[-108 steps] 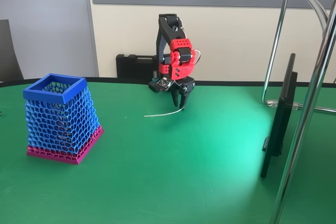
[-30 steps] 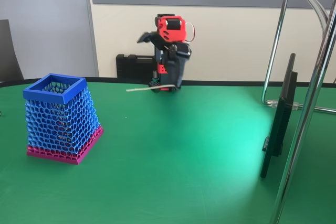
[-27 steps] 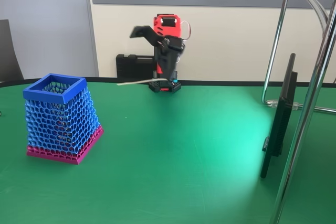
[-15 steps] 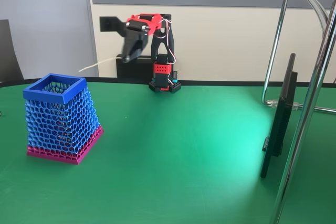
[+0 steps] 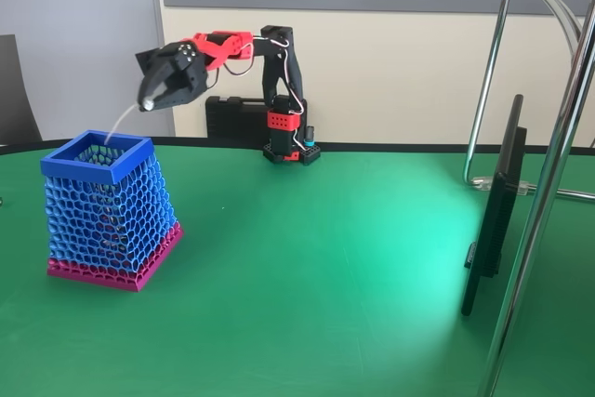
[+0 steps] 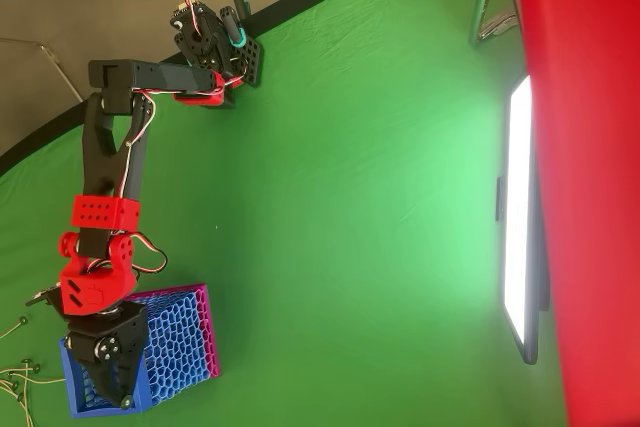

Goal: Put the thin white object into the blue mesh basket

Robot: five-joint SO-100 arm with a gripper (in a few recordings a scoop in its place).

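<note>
The blue mesh basket (image 5: pixel 104 213) stands at the left of the green table, with its square blue rim up and a magenta base. My red-and-black gripper (image 5: pixel 147 102) hangs above and a little right of the rim, shut on the thin white object (image 5: pixel 123 123). That strand slopes down to the left from the fingertips, and its free end reaches the rim's opening. In the overhead view the gripper (image 6: pixel 122 395) sits over the basket (image 6: pixel 178 345), and the strand can be made out there.
The arm's base (image 5: pixel 284 150) stands at the table's far edge, in front of a black case (image 5: pixel 234 116). A dark flat screen (image 5: pixel 493 220) and chrome stand tubes (image 5: pixel 550 183) take up the right side. A tiny white speck (image 5: pixel 222 209) lies mid-table.
The arm lifted the strand off the table and swung it left from beside its base to over the basket. The strand now tilts down toward the rim.
</note>
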